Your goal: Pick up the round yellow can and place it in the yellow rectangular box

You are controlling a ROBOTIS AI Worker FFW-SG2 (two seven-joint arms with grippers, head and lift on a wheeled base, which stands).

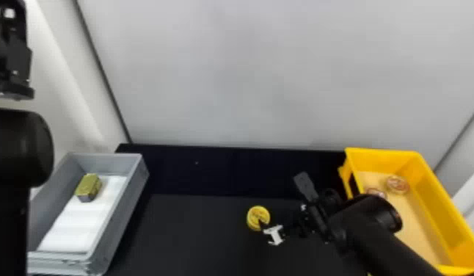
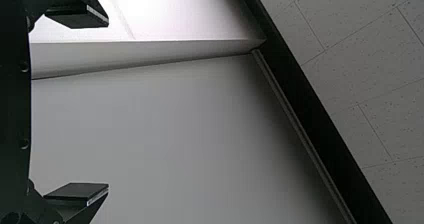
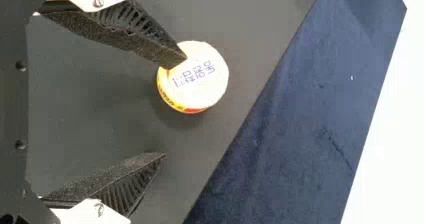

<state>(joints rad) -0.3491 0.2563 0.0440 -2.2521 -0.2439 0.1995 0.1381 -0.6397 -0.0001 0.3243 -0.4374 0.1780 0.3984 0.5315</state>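
One can point(image 1: 255, 215) is sitting midtable; the right gripper point(image 1: 280, 198) and left gripper point(image 1: 11, 55) are standing open. The yellow box point(image 1: 383, 159), right, is holding two tins point(image 1: 397, 184); the gray box point(image 1: 104, 163), left, one block point(image 1: 88, 186).

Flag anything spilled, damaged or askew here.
Nothing looks spilled or damaged. The one oddity: the yellow can sits off-centre between the right gripper's open fingers, one fingertip overlapping it in the wrist view, the other well clear.

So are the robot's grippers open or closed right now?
Left gripper: open, holding nothing.
Right gripper: open, one finger at the round yellow can's edge, not gripping it.
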